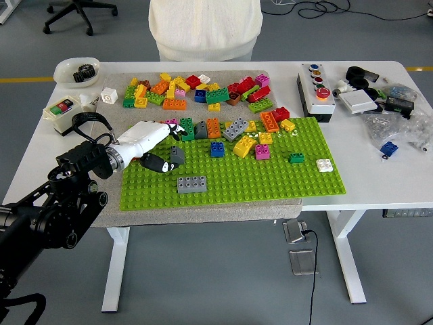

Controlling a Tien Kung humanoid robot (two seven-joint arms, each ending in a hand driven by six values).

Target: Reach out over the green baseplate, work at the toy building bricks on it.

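**Left hand over the baseplate's left end, no readable print anywhere**

Left hand point(152, 135), white shell with black fingertips, reaches in from the lower left over the left end of the green baseplate point(270, 179). Fingers loosely spread, holding nothing; thumb side lies against a small grey sloped brick point(177, 156). Fingertips end just beside a pink brick point(173, 124) and a green brick point(187, 128) at the plate's far edge.

Grey flat brick point(192, 183) sits alone near the plate's front. Blue brick point(217, 149), yellow brick point(245, 146) and white brick point(325, 164) stand further right on the plate. Loose brick pile point(196, 91) lies on the grey mat behind.

Button box point(316, 91) on the tabletop point(379, 176) at right; its markings too small to read. No brand or label legible.

A person in a white top point(205, 27) stands at the far side, hands not in view.
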